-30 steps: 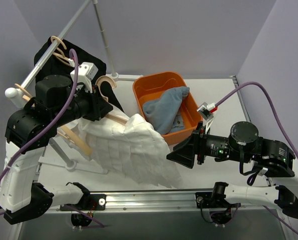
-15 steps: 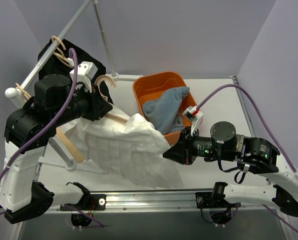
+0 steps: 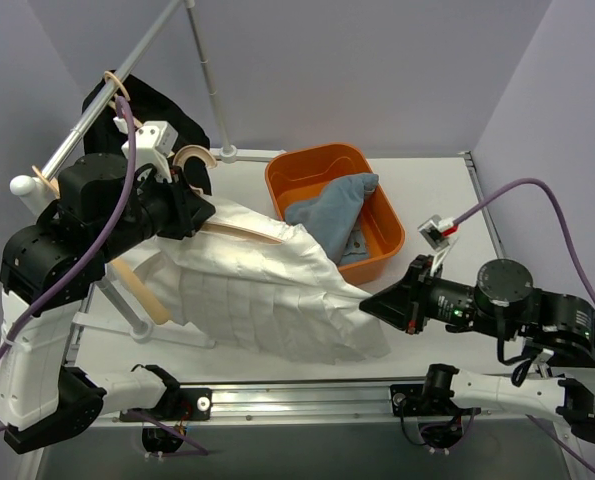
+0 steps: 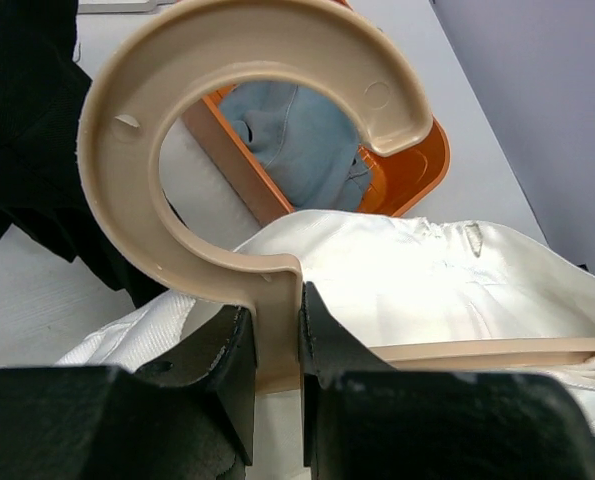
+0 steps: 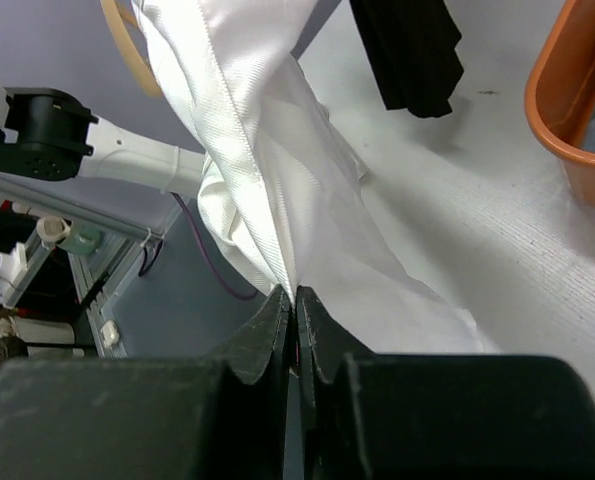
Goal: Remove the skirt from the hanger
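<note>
White table [image 3: 447, 195], near to far: right gripper [image 5: 295, 300] pinches the skirt [image 3: 267, 295] at its edge — keep your pull low, along the bar. The skirt is draped mid-table with its waist apparently on the hanger [image 4: 117, 180] — the left gripper [image 4: 275, 335] clamps the hanger's neck.

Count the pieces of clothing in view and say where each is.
3. The white skirt on the hanger held by the left gripper; black garment on the rail, far left; blue-grey garment in the orange bin. More may be hidden beneath it.
</note>
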